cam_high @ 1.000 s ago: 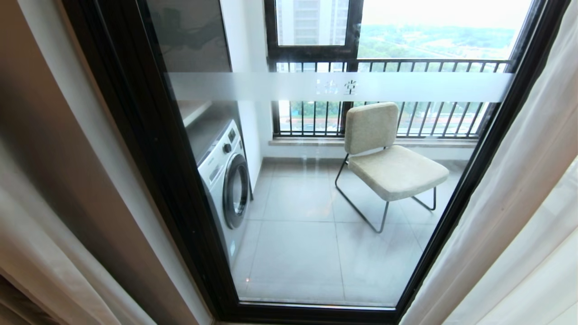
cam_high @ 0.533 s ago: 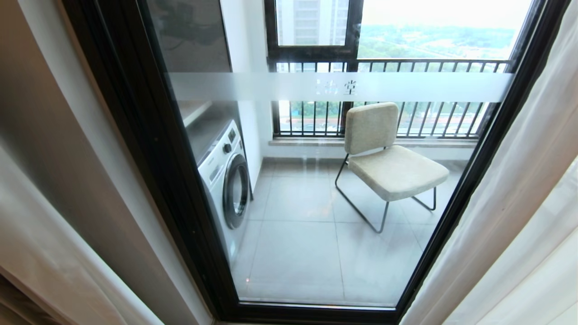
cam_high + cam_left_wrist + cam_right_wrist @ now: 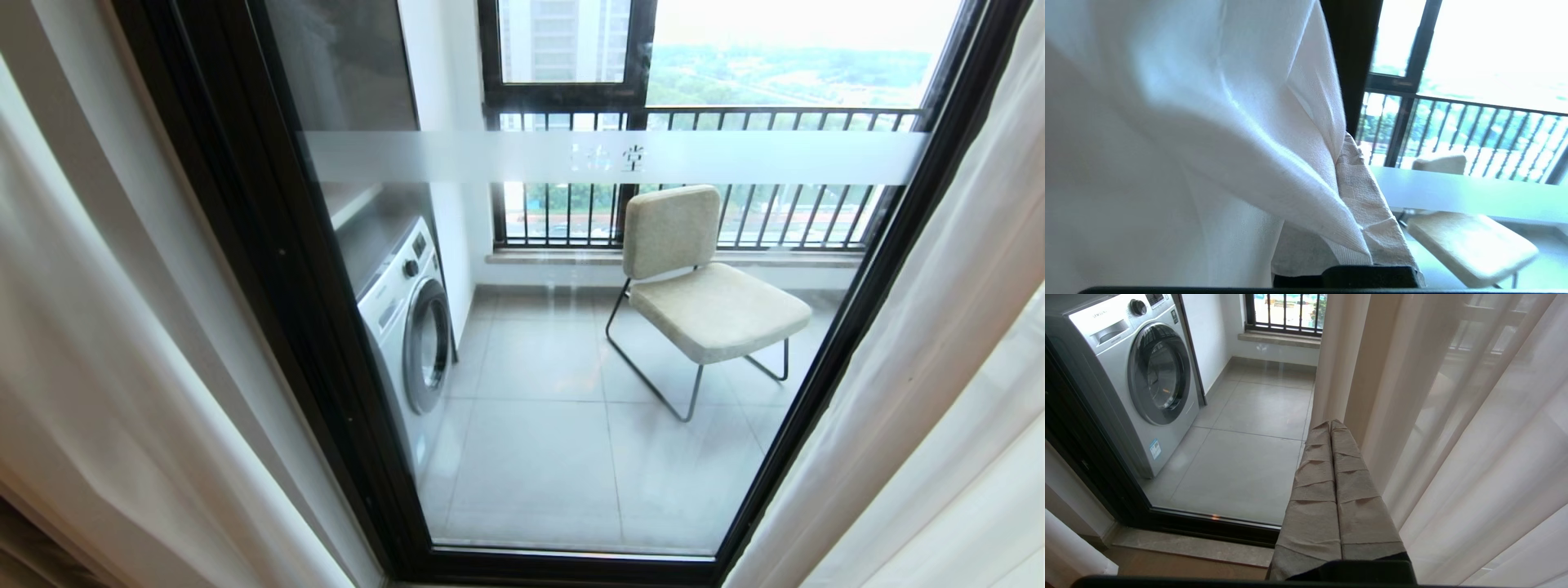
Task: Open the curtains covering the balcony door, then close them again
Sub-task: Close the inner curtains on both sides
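Head view: the balcony door [image 3: 269,269], a glass pane in a thick black frame with a frosted band across its upper part, fills the centre of the frame. Through it show a grey tiled balcony floor [image 3: 539,457], a washing machine [image 3: 408,318] at centre left, a beige chair [image 3: 694,286] at centre right and a black railing [image 3: 735,118] along the top. The curtains [image 3: 90,392] hang at both edges of the frame, white sheer at lower left and at the right, leaving the glass uncovered. Neither arm appears in this view. Left wrist view: the left pincer [image 3: 1367,228] is clamped on a fold of the white sheer curtain, which drapes over most of the frame's left and centre and hides one cloth-covered finger; the other finger lies at lower centre. Right wrist view: the right pincer [image 3: 1332,426], fingers pressed together and holding nothing, points from lower centre toward the floor tiles, with the right curtain just beside it at the frame's right.
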Robot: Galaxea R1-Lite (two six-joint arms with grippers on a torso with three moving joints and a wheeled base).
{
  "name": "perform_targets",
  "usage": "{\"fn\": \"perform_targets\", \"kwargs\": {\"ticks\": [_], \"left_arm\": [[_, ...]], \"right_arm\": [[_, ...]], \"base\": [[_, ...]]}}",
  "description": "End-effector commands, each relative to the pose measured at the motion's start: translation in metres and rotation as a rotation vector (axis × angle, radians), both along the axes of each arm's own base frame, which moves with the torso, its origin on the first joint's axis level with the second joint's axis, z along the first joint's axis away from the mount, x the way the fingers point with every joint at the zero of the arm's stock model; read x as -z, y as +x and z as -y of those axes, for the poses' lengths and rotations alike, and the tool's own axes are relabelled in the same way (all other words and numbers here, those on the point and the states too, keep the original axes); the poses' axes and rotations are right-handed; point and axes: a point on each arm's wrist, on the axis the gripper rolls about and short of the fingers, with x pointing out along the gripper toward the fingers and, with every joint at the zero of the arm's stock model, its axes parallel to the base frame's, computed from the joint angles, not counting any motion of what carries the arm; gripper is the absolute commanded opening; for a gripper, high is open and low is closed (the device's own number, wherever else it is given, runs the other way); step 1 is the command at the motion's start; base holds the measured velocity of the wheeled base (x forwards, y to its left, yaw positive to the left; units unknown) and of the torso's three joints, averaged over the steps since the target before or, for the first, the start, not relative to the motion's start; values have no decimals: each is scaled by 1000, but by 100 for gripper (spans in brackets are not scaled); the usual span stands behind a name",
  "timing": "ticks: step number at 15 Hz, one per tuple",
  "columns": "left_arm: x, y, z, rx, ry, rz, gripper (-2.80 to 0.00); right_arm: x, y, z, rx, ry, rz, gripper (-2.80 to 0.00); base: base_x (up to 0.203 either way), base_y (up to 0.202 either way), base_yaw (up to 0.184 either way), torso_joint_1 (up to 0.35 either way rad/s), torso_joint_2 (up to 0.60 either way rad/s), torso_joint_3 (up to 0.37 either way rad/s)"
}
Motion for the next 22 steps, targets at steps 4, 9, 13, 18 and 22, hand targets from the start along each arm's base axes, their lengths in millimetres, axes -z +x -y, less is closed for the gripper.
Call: {"fn": "perform_targets", "kwargs": {"ticks": [4,9,13,18,22], "left_arm": [[-9,3,57,216,13,35,-280],[-13,0,86,331,16,50,-280],[-4,-7,99,381,8,25,-280],[11,-16,110,430,-5,-18,-280],[24,-21,115,446,-6,-55,-280]], "right_arm": [[0,0,0,-1,-1,0,-280],[0,0,0,-2,0,1,-280],[0,0,0,-2,0,1,-280],[0,0,0,-1,-1,0,-280],[0,0,0,0,-1,1,-280]], "base": [[0,0,0,0,0,0],[0,0,0,0,0,0],[0,0,0,0,0,0],[0,0,0,0,0,0],[0,0,0,0,0,0]]}}
